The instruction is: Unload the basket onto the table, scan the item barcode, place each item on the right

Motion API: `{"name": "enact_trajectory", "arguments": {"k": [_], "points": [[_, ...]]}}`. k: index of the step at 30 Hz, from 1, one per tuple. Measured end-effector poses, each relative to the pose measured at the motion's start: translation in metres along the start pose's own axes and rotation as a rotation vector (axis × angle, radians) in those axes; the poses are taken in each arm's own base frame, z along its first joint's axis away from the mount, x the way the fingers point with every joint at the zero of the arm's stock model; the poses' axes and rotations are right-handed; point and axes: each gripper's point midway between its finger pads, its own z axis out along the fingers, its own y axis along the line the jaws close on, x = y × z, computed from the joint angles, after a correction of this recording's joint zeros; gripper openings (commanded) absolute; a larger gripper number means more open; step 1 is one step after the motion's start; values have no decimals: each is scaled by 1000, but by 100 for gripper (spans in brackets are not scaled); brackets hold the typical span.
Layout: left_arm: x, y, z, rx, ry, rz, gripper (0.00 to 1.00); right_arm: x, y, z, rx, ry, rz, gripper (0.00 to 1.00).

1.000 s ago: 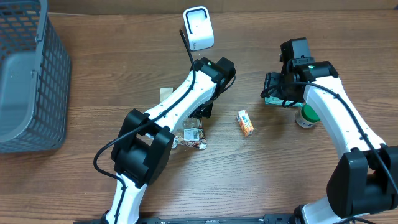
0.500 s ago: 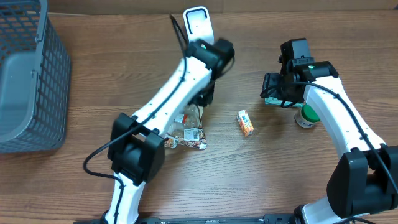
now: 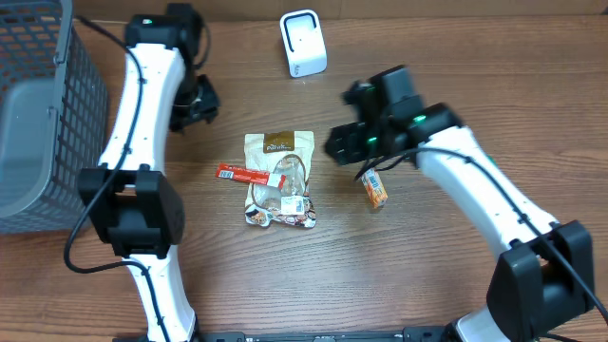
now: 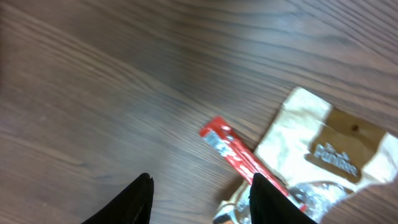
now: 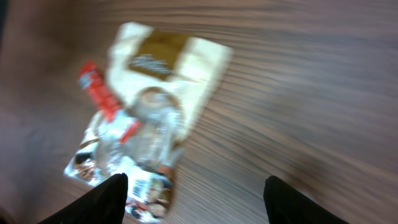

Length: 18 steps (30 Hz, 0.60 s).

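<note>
Beige pouch (image 3: 278, 150) lay mid-table, below white scanner (image 3: 303, 43), well apart from it. Red stick (image 3: 243, 173) overlapped pouch's lower left; clear packet (image 3: 283, 205) touched its bottom edge. Small orange box (image 3: 374, 188) sat right of pile. Left gripper (image 4: 202, 186) released, empty (over bare wood between grey basket (image 3: 43, 114) and pile). Right gripper (image 5: 196, 186) spread wide, empty, near pouch's right edge.
</note>
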Motion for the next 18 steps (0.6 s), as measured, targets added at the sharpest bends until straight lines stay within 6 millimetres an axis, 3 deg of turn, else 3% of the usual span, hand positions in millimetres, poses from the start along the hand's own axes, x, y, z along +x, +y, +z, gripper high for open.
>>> {"name": "enact_trajectory", "arguments": {"k": [1, 2, 5, 6, 9, 11, 13, 18], "points": [[-2, 5, 0, -2, 5, -11, 45, 0, 10, 3, -13, -2, -28, 70], [-4, 10, 1, -2, 10, -24, 54, -1, 32, 11, -45, -10, -102, 70], [-8, 20, 2, -2, 16, -46, 93, 5, 74, 33, -103, -8, -243, 70], [-9, 22, 2, 0, 18, -45, 100, 7, 88, 46, -105, -13, -304, 70], [-9, 21, 2, 3, 19, -39, 100, 14, 101, 79, -35, -17, -403, 69], [-9, 21, 2, 5, 19, -39, 99, 11, 101, 89, 4, -37, -442, 66], [-10, 20, 2, 8, 14, -39, 100, 6, 99, 91, 22, -59, -463, 58], [-11, 19, 2, 12, 10, -40, 100, -6, 96, 90, 58, -106, -500, 51]]}}
